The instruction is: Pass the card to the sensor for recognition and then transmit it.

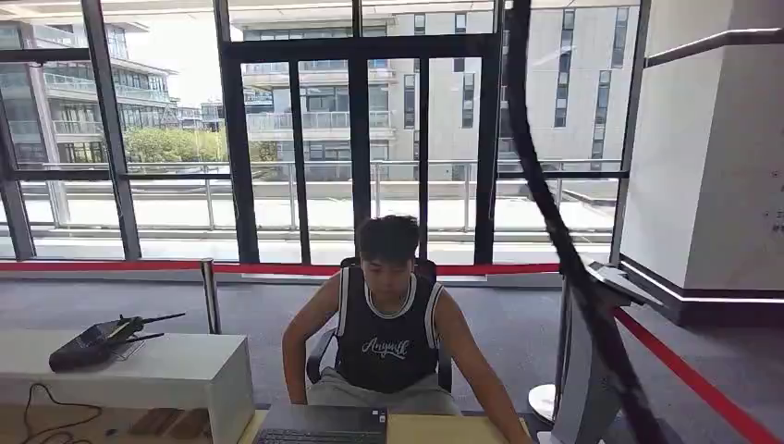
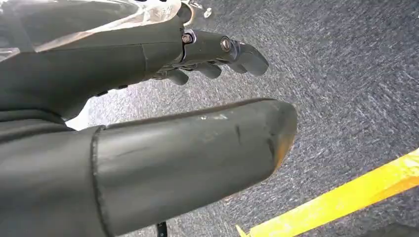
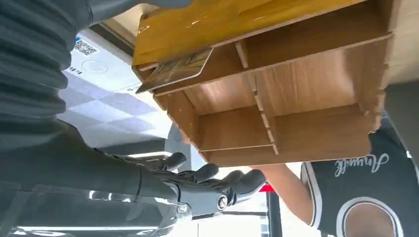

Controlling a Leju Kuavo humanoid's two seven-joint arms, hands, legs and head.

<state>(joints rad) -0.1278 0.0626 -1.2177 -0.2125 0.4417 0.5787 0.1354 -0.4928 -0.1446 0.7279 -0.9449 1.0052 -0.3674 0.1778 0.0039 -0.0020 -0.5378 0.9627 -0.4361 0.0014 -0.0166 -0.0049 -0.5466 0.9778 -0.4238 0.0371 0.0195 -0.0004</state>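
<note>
Right wrist view: card, thin, stiff, likely slick, propped in wooden organizer; best pinched by exposed edge. Right hand fingers spread, empty; left hand likewise.

Office lobby I'm in: tall glass wall onto neighbouring buildings, grey carpet, red barrier tape, white desk, person seated at a laptop.

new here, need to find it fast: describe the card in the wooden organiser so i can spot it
Find the brown wooden compartment box near the right hand. In the slot beside its yellowish panel sits a thin, flat, patterned card, poking past the box's edge. The other compartments look empty.
</note>
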